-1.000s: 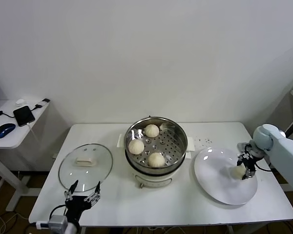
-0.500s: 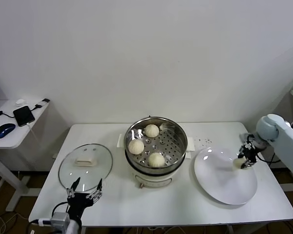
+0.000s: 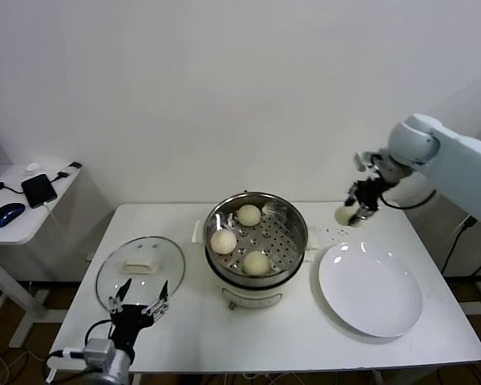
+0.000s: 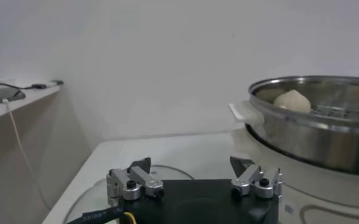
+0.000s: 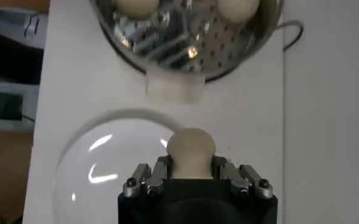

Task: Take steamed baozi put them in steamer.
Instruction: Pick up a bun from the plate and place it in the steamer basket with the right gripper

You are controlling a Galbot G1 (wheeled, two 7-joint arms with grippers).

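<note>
The steel steamer point(image 3: 295, 223) stands mid-table on its white base and holds three cream baozi point(image 3: 249, 215) point(image 3: 223, 241) point(image 3: 256, 263) on its perforated tray. My right gripper point(image 3: 351, 210) is shut on the fourth baozi point(image 3: 344, 215) and holds it in the air, right of the steamer and above the table between steamer and plate. In the right wrist view the baozi point(image 5: 191, 150) sits between the fingers point(image 5: 159, 173), with the steamer point(image 5: 228, 58) ahead. My left gripper point(image 3: 138, 298) is open and empty at the table's front left; the left wrist view shows its gripper point(image 4: 191, 169) near the steamer point(image 4: 307, 137).
The glass lid point(image 3: 112, 281) with a white handle lies left of the steamer. The white plate point(image 3: 370, 289) lies bare at the right. A side table point(image 3: 20, 224) with a phone point(image 3: 39, 190) and a mouse point(image 3: 7, 214) stands at far left.
My right gripper has lifted the baozi off the plate and carried it up and left toward the steamer. The left arm has barely moved.
</note>
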